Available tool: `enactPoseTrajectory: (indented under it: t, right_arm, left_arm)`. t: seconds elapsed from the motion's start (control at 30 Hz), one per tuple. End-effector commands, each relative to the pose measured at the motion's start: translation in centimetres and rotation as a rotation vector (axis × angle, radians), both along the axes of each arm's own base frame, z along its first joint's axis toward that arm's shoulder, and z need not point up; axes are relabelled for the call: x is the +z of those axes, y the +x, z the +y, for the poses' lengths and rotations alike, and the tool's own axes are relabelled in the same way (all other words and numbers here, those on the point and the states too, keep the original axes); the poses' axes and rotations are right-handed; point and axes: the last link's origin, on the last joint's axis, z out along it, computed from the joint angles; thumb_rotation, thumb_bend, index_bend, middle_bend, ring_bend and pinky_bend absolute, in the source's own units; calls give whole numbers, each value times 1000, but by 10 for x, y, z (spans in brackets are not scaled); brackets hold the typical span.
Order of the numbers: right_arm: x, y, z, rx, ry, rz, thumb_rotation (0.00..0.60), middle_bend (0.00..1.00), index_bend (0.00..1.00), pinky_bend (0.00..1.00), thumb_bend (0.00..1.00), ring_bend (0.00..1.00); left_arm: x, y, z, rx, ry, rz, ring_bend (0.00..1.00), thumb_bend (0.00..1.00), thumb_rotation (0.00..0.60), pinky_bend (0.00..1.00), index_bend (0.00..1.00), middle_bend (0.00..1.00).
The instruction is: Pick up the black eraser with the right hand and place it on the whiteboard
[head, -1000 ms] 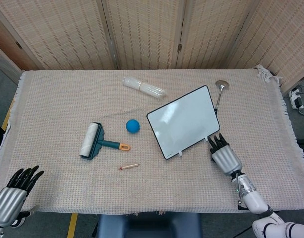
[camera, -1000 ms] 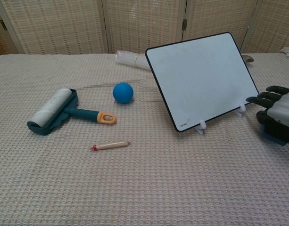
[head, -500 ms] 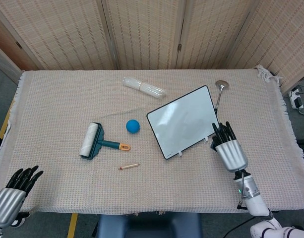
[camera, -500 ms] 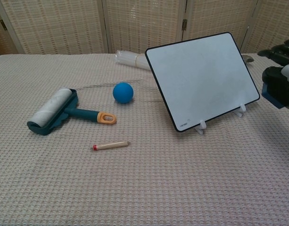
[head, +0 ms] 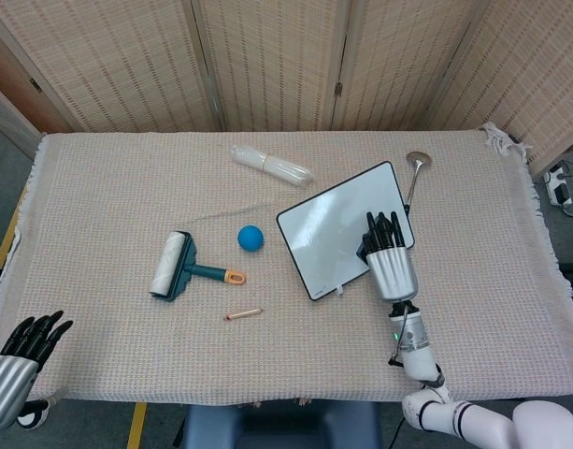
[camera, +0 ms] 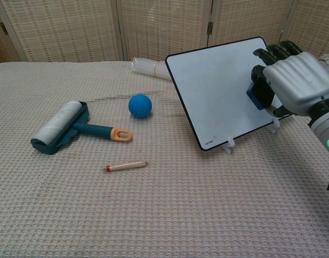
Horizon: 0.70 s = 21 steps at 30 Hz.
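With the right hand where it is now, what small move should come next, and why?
Probably lower the right hand slightly toward the whiteboard and release: it holds the eraser over the board's right part, but contact isn't clear.

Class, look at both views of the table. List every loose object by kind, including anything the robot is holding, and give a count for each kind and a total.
Whiteboard: 1
Eraser, held by the right hand: 1
Blue ball: 1
Lint roller: 1
Rolled clear plastic: 1
Spoon: 1
Small wooden stick: 1
Total: 7
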Motion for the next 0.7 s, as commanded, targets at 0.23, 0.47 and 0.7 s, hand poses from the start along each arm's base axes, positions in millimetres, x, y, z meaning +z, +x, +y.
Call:
enactPoseTrajectory:
  t: [0.23,0.47,0.7]
  right_arm:
    - [-14,11,-14,2,-21,-22,600,103,642,0,308,20]
    - [-24,15,-14,-5,-7,-16,600,79,513,0,309,7]
    - [-27,13,-12,-33,10,8,600,17,256,0,308,0]
  left_arm:
    - [7,-2,-1,13,21,-18,0,195,600,0,0,0]
    - [12,0,-3,6,81,-19,0,194,600,0,0,0]
    - [13,-1,-4,14,100,-9,0,194,600,0,0,0]
